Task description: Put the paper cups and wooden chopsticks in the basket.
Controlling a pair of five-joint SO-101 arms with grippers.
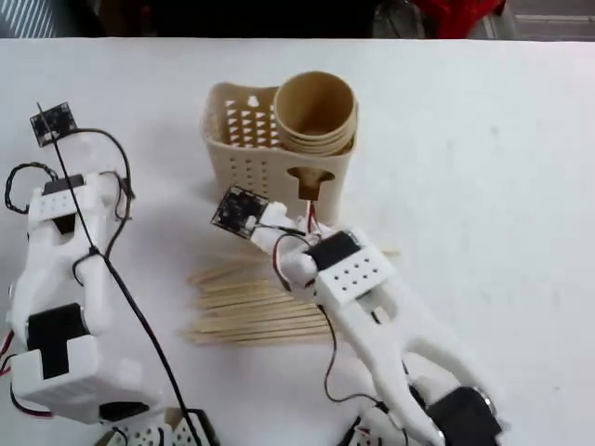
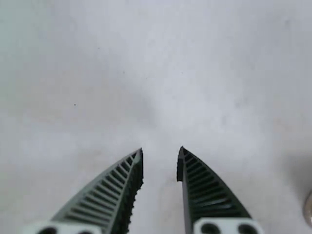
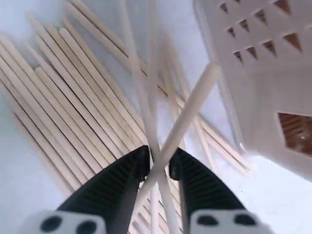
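Observation:
A cream perforated basket point(image 1: 244, 163) stands at the table's back middle, with stacked brown paper cups point(image 1: 316, 110) in its right half. Several wooden chopsticks point(image 1: 246, 302) lie in a loose pile in front of it. My right gripper point(image 3: 159, 165) hangs just above that pile, shut on a few crossed chopsticks point(image 3: 187, 114) lifted off the rest, with the basket wall point(image 3: 263, 92) close beside it. In the high view the right arm point(image 1: 349, 269) reaches in from the front right. My left gripper point(image 2: 160, 156) is open over bare white table at the left point(image 1: 65, 209), holding nothing.
The white table point(image 1: 483, 186) has free room to the right and behind the basket. Black cables point(image 1: 112, 269) run across the left arm. The table's far edge lies just behind the basket.

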